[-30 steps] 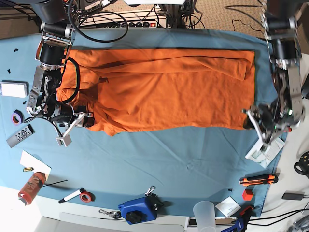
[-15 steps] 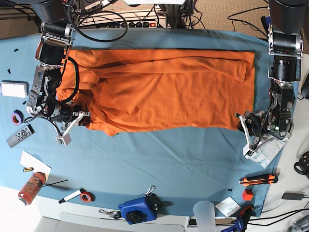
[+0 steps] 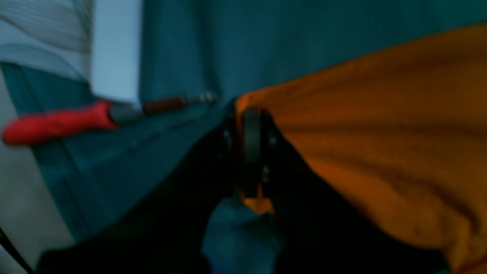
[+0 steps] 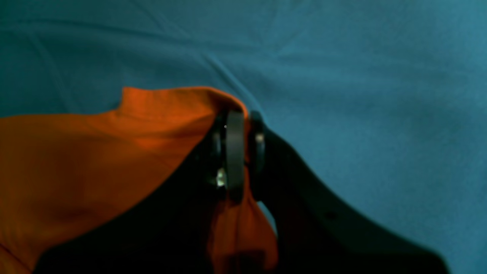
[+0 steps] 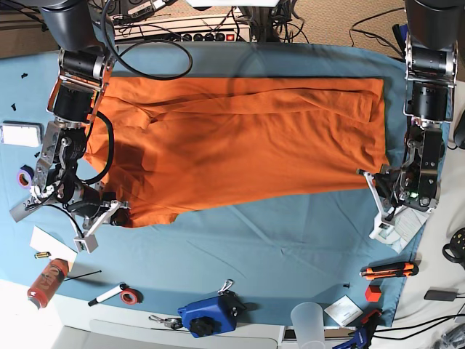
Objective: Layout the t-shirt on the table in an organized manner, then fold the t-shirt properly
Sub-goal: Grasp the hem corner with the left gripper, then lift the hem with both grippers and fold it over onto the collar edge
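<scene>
From the base view, the table point(image 5: 276, 240) carries the t-shirt point(image 5: 247, 138) spread flat between my arms. In my left wrist view, my left gripper point(image 3: 249, 152) pinches an orange corner, a red-handled tool point(image 3: 57, 121) lying nearby. In my right wrist view, my right gripper point(image 4: 237, 152) clamps the shirt's edge.

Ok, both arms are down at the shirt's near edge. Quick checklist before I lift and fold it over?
1. Left gripper shut on the t-shirt corner: ok, fabric pinched between the fingers.
2. Right gripper shut on the opposite corner: ok.
3. Shirt spread flat on the table: not ok, long creases run near the far edge.
4. Near hem straight between the grips: not ok, it sags unevenly.
5. Red-handled tool close beside the left grip: not touching the shirt, ok.
</scene>
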